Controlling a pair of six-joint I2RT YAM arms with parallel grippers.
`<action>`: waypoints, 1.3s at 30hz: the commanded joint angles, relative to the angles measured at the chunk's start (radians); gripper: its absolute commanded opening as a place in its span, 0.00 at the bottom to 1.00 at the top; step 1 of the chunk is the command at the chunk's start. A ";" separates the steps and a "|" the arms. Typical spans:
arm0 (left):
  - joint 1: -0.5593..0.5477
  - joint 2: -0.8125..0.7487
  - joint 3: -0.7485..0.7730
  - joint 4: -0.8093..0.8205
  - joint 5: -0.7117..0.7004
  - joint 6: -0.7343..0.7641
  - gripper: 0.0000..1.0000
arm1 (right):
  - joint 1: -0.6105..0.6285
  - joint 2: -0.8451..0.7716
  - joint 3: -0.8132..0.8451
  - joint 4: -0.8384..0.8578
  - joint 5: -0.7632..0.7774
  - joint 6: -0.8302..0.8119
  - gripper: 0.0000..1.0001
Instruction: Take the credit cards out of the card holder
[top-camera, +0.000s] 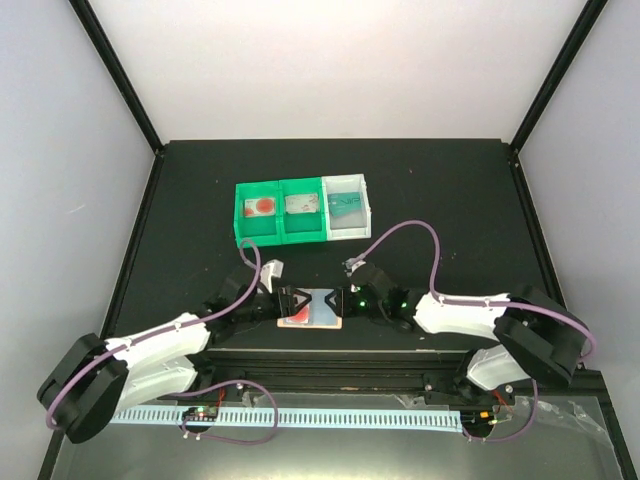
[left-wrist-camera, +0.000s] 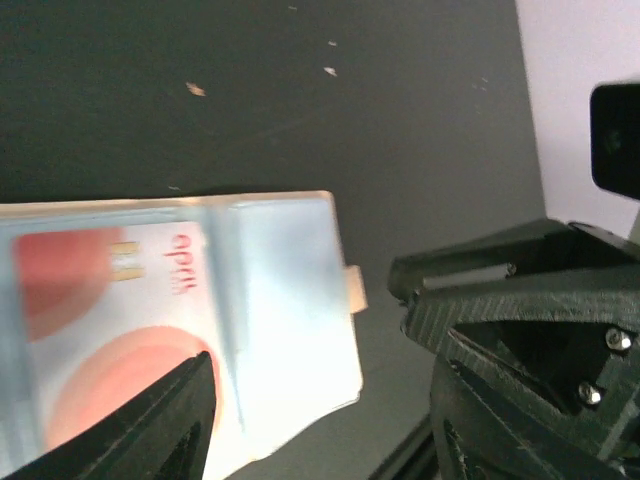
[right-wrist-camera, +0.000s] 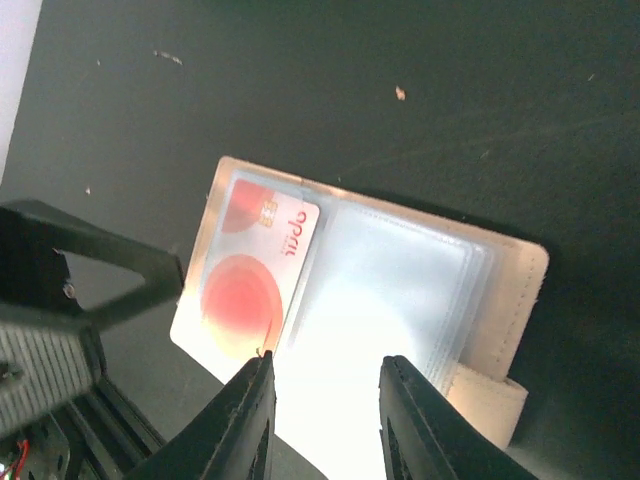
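The card holder (top-camera: 318, 306) lies open on the black table between my two grippers. It is tan with clear bluish sleeves (right-wrist-camera: 400, 290) and a side tab (right-wrist-camera: 490, 400). A white credit card with red-orange circles (right-wrist-camera: 250, 275) sits in its left sleeve (left-wrist-camera: 110, 300). My left gripper (top-camera: 287, 302) (left-wrist-camera: 330, 400) is open and straddles the holder's near end; one finger (left-wrist-camera: 150, 430) overlaps the card and the other stands clear of the tab (left-wrist-camera: 355, 288). My right gripper (top-camera: 343, 300) (right-wrist-camera: 325, 420) is open over the empty-looking clear sleeve.
A green-and-white three-compartment tray (top-camera: 280, 238) stands behind the holder. It holds a red-and-white card on the left, a grey one in the middle and a teal one (top-camera: 347, 205) on the right. The left gripper's body (right-wrist-camera: 80, 300) is close to the holder's left side.
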 joint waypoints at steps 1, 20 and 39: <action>0.052 -0.037 0.030 -0.153 -0.056 0.077 0.59 | 0.003 0.058 0.029 0.074 -0.077 -0.015 0.30; 0.152 -0.014 -0.052 -0.134 -0.017 0.090 0.11 | 0.022 0.302 0.178 0.143 -0.205 0.010 0.29; 0.152 0.060 -0.082 -0.102 0.003 0.056 0.05 | 0.022 0.352 0.194 0.031 -0.147 0.001 0.26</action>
